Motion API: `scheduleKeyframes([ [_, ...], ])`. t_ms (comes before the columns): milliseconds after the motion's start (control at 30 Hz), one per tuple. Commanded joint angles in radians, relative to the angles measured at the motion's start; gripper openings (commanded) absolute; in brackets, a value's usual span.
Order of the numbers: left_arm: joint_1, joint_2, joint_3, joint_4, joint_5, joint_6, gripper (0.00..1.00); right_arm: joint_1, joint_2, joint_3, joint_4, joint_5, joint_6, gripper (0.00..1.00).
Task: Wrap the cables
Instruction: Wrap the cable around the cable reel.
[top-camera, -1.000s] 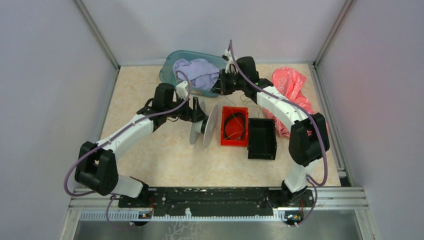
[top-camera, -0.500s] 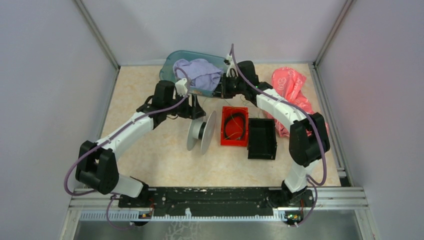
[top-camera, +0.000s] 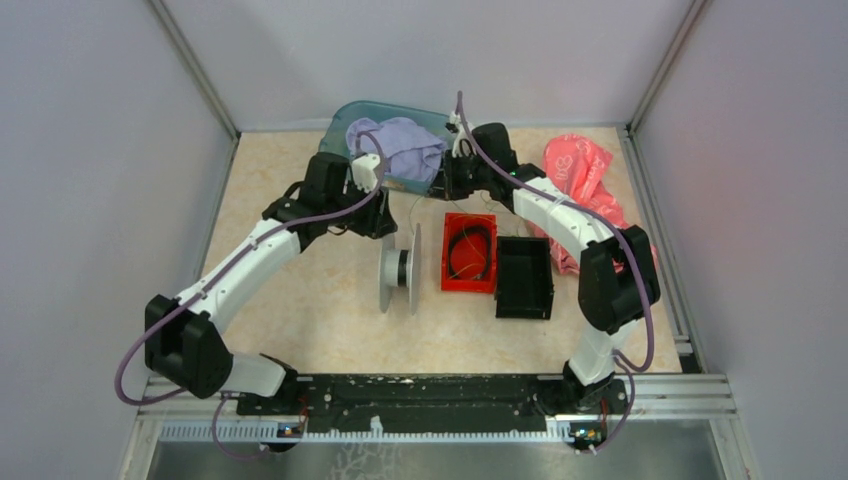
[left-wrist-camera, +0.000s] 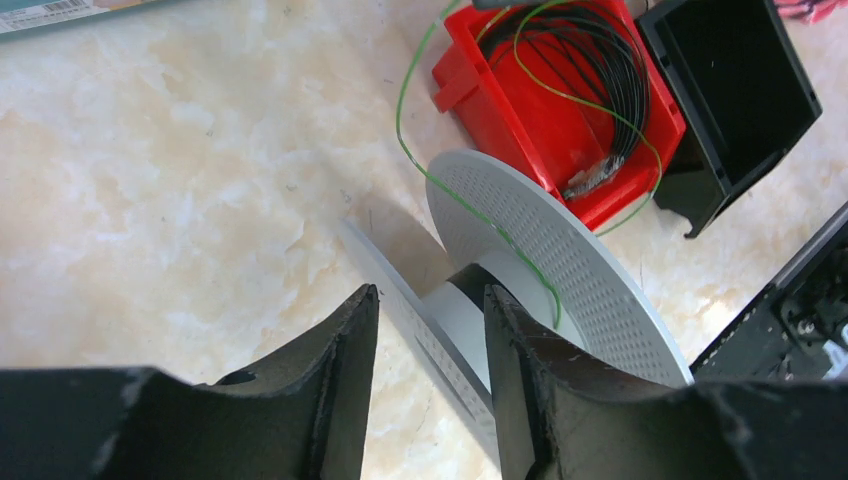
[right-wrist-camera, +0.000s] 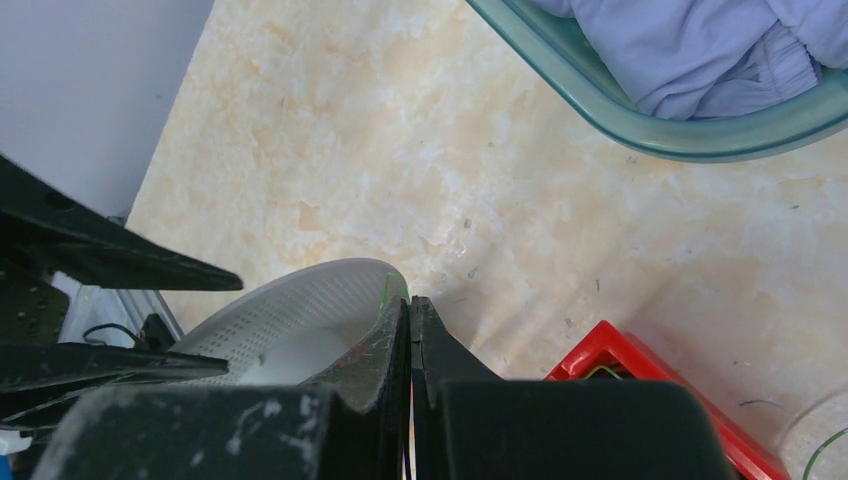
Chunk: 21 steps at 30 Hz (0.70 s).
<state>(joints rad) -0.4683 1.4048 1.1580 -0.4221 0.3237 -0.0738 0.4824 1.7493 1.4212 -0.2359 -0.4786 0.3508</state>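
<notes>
- Spool stands on its rims mid-table. Its axis runs left-right, so both flanges face the sides.
- Left gripper: jaws part-way open with nothing in them. It sits just past the spool on the far side, tipped down at it.
- In the left wrist view the near flange runs edge-on straight through the jaw gap, with the hub just beyond. The gap is much wider than the flange, and no pad is visibly touching it.
- Right gripper: fingers pressed flat together. It hangs over the spool's far rim, between the teal tub and the red bin.
- The cables are mostly a loose coil in the red bin, just to the spool's right.
- One green strand leaves the bin, crosses the far flange and drops toward the hub.
- A bit of green shows right at the right gripper's tips. I can't tell whether it's pinched there or only passing by.
- The relation that matters: the strand feeds in from the right, across the spool axis, and the flange lies in line with the left jaws.
- My read is that the left arm is nearer the spool and would grab the flange or hub to turn it.
- The right arm is nearer the strand and would guide it.
- Risk: the spool is balanced on thin rims, so an off-centre squeeze could tip it.
- The black bin, right of the red one, isn't involved.
</notes>
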Motion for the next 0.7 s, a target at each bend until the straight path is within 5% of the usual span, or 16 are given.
scheduleKeyframes([
  [0,-0.026,-0.059,0.037,-0.149,-0.030,0.092,0.47,0.008,-0.056,0.064,0.009,0.006,-0.040,0.00],
  [367,-0.075,-0.047,0.065,-0.306,-0.060,0.141,0.59,0.007,-0.046,0.096,-0.014,0.008,-0.061,0.00],
  [667,-0.077,-0.037,0.080,-0.301,-0.003,0.119,0.36,0.007,-0.045,0.099,-0.014,0.002,-0.071,0.00],
])
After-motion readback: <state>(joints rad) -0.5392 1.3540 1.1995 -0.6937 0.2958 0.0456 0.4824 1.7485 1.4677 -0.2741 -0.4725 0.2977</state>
